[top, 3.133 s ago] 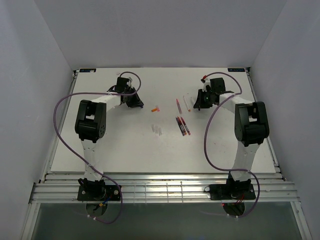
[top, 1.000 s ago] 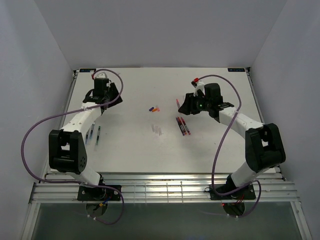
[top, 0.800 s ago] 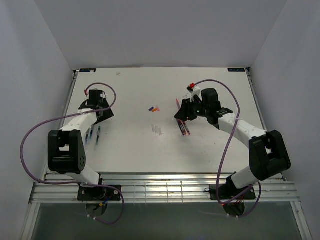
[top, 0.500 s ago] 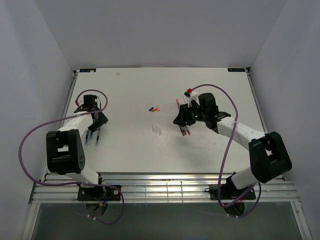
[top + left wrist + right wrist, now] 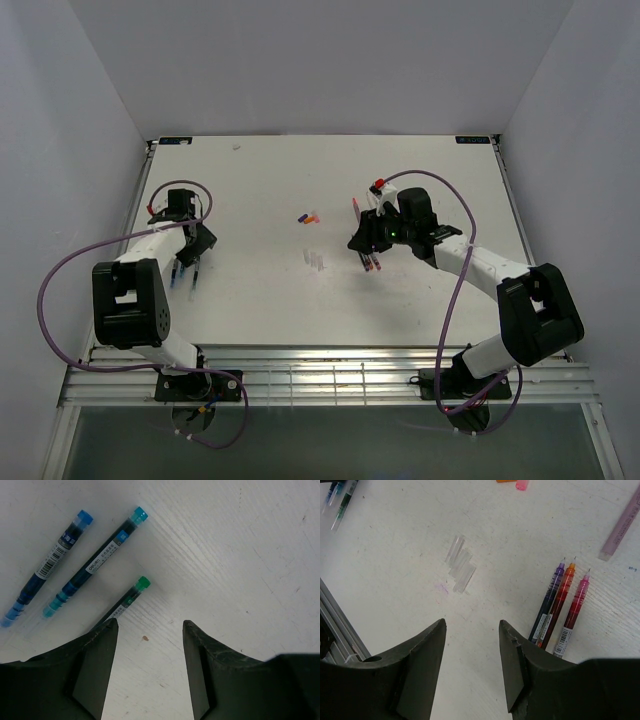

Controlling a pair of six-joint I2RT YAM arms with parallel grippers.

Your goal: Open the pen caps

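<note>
My left arm's black fingers (image 5: 95,670) stand apart, gripping nothing, over the white bench (image 5: 240,555) beside three slim pens with blue, teal and green ends (image 5: 95,565). The right fingers (image 5: 422,670) are spread too (empty), near clear translucent pen caps (image 5: 460,564) and three bare-tipped pens (image 5: 557,605).

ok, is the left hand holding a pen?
No, the left hand is open and empty; the green-tipped pen lies just outside it.
</note>
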